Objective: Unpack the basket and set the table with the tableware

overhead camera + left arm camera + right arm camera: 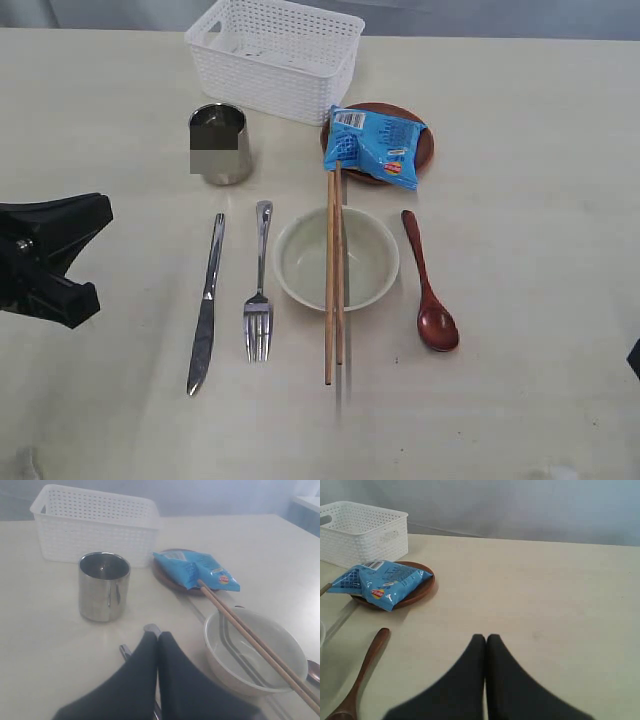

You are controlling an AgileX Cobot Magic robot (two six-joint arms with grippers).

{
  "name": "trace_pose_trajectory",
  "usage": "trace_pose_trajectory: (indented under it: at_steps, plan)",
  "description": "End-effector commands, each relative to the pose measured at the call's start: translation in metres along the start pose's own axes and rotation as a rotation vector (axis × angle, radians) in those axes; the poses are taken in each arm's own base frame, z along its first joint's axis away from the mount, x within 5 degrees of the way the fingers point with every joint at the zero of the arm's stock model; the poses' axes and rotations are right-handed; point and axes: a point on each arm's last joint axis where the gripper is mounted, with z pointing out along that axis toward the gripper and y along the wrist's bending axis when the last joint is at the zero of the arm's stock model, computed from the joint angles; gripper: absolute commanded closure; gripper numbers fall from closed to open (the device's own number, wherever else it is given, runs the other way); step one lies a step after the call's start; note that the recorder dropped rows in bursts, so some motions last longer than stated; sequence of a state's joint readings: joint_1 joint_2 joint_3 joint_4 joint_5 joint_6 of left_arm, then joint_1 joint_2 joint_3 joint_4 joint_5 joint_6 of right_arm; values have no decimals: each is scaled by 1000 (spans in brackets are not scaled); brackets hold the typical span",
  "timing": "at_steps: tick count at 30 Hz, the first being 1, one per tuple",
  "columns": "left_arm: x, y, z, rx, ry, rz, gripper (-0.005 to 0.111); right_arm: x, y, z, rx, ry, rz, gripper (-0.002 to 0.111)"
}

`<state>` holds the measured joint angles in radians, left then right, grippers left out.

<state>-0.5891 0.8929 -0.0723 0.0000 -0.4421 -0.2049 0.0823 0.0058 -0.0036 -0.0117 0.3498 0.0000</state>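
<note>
A plain grey-blue wall [530,505] stands behind the table [545,580] under soft, even light.

- blue snack packet [376,148]: crinkled, lying flat on the brown plate [428,152], overhanging its rim
- white barcode patch at one corner, small red-yellow logo near the other end
- plain grey backdrop [530,505], blurred

The pale table [520,300] is laid with a white basket [275,55] at the far side, a steel mug [220,145] and a brown plate [429,152] before it, then a knife [205,310], fork [260,290], bowl [370,265] and spoon [425,285] set side by side.
</note>
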Motion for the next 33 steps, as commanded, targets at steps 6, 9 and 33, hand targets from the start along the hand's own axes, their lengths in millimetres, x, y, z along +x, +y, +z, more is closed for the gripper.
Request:
trace_pose_trajectory:
  at_steps: [6,9,33]
  plan:
    - [-2,22,-6,-151,-24,-39,107,0,0,0,3,-11,-6,108]
    - [-5,36,-15,-262,-39,-72,107,0,0,0,3,-11,-6,108]
    - [6,34,-101,-615,-198,19,107,0,0,0,3,-11,-6,108]
